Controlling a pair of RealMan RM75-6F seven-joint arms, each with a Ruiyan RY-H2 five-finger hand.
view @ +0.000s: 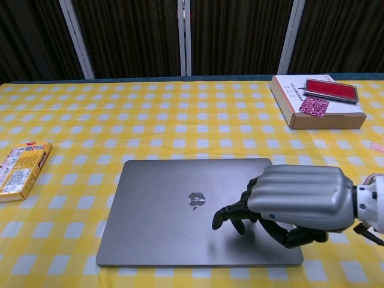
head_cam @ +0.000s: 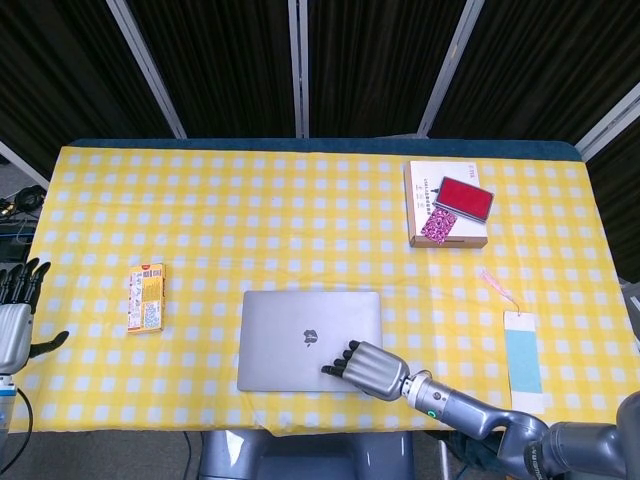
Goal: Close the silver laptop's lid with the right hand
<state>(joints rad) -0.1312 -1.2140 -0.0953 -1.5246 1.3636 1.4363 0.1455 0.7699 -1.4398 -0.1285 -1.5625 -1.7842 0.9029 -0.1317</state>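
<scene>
The silver laptop (head_cam: 308,340) (view: 180,210) lies at the front middle of the yellow checked table with its lid flat down on its base. My right hand (head_cam: 368,368) (view: 294,203) rests on the lid's right front part, fingers curled down with their tips touching the metal, holding nothing. My left hand (head_cam: 14,318) hangs off the table's left edge with its fingers spread and empty; only the head view shows it.
An orange snack box (head_cam: 146,297) (view: 18,169) lies left of the laptop. A cardboard box (head_cam: 445,205) (view: 315,102) carrying a red case and a pink pouch sits at the back right. A blue-and-white card (head_cam: 523,358) lies at the right edge.
</scene>
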